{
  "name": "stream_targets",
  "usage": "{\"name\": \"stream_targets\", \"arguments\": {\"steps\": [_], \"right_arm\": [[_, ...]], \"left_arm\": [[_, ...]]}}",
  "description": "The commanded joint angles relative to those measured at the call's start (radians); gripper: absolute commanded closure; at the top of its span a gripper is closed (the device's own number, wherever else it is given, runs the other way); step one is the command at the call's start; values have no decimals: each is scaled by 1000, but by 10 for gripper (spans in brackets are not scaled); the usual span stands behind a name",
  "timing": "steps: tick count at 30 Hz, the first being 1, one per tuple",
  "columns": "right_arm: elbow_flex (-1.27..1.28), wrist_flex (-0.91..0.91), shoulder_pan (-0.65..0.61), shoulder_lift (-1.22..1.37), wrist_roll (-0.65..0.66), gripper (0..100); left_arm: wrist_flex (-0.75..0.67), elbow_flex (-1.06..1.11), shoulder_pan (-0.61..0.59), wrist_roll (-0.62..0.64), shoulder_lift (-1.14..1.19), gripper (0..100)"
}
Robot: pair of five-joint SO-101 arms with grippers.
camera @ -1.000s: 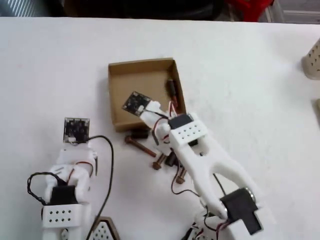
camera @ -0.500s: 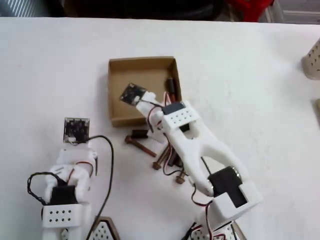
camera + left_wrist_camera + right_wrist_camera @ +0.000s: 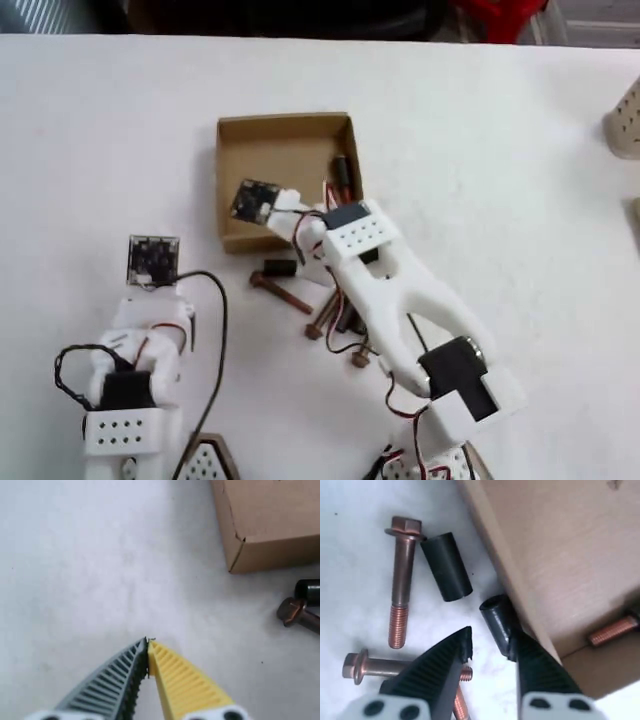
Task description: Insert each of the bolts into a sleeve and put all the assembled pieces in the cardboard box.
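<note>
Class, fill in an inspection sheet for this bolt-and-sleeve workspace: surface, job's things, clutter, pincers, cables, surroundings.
Surface: white table.
Job's things: the cardboard box holds one assembled piece. Three bolts and two sleeves lie loose on the table beside the box.
Clutter: nothing seen.
Pincers: the left pincer is shut over bare table. The right pincer is open, with a third sleeve between its fingers, next to the box wall.
Cables: a black cable loops beside the left arm. Red and black wires run along the right arm's wrist.
Surroundings: a pale perforated object sits at the table's right edge.
</note>
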Motion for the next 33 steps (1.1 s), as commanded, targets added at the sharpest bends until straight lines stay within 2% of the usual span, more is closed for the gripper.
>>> {"name": "stream_targets", "arguments": {"steps": [1, 10, 15, 26, 33], "right_arm": [[-20, -2, -4, -50, 60, 811], [-23, -102, 22, 48, 118, 806], [-21, -110, 31, 105, 203, 807], [-21, -67, 53, 114, 207, 810], [-17, -119, 50, 116, 204, 957]], "left_arm": [[-5, -8, -12, -8, -13, 977], [-5, -8, -12, -8, -13, 977], [-5, -8, -12, -8, -13, 977], [-5, -8, -12, -8, -13, 977], [-5, -8, -12, -8, -13, 977]]}}
